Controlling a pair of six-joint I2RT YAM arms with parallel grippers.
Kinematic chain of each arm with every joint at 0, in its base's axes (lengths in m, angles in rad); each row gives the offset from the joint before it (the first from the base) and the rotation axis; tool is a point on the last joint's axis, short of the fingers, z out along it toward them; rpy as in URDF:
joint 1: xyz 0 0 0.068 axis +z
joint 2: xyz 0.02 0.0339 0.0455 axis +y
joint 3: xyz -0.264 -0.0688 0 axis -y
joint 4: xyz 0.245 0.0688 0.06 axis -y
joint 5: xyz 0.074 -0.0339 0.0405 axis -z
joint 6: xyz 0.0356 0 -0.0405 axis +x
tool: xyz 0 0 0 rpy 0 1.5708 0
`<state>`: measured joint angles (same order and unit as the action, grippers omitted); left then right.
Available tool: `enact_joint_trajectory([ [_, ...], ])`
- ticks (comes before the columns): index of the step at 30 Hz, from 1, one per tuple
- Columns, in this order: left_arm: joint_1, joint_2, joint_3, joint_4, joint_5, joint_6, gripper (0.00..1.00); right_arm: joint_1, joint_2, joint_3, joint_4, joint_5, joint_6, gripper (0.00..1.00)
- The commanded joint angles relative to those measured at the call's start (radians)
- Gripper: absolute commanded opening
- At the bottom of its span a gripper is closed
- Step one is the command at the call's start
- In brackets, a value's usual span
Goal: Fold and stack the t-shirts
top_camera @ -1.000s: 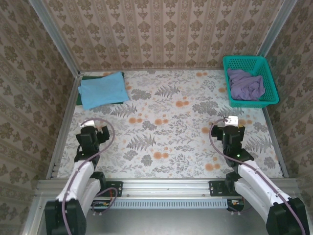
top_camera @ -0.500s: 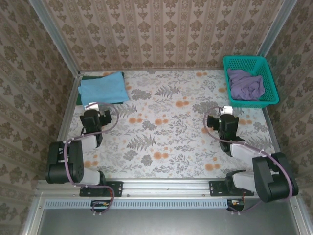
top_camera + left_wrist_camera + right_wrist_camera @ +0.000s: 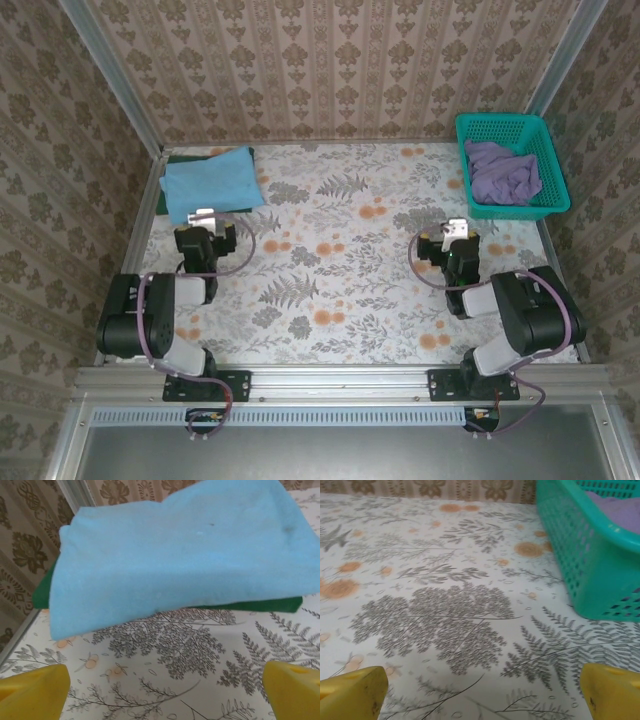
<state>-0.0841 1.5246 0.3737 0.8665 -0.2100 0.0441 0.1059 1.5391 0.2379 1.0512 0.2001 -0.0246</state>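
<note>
Purple tee point(image 3: 503, 172) crumpled inside teal basket point(image 3: 548, 207); light blue tee point(image 3: 210, 182) folded atop green tee point(image 3: 272, 604), far left of basket. Left gripper point(image 3: 165, 690) and right gripper point(image 3: 485, 690) both spread, empty.

— What will you find at the table's far right corner?
— A teal mesh basket point(image 3: 518, 211) on the fern-and-flower tabletop point(image 3: 340, 265). Behind it you have the patterned wallpaper wall point(image 3: 330, 70).

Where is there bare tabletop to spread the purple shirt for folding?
The wide middle of the table, between the light blue t-shirt stacked on the dark green t-shirt far left and the basket holding the purple t-shirt far right. Those far corners are crowded.
</note>
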Motion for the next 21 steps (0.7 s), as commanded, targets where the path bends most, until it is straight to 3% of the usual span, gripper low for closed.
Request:
enact_joint_trajectory([
  [1, -0.001, 0.016, -0.001, 0.066, 0.002, 0.024, 1.0, 0.012, 0.008, -0.008, 0.162, -0.038, -0.041, 1.0],
  [4, 0.05, 0.012, 0.023, 0.006, 0.073, -0.019, 1.0, -0.012, -0.005, 0.071, 0.0, -0.032, -0.002, 0.99],
  [7, 0.052, 0.014, 0.021, 0.012, 0.072, -0.018, 1.0, -0.071, -0.002, 0.164, -0.174, -0.061, 0.064, 1.0],
  [21, 0.047, 0.012, 0.018, 0.016, 0.068, -0.016, 1.0, -0.077, -0.008, 0.153, -0.161, -0.064, 0.068, 0.99],
])
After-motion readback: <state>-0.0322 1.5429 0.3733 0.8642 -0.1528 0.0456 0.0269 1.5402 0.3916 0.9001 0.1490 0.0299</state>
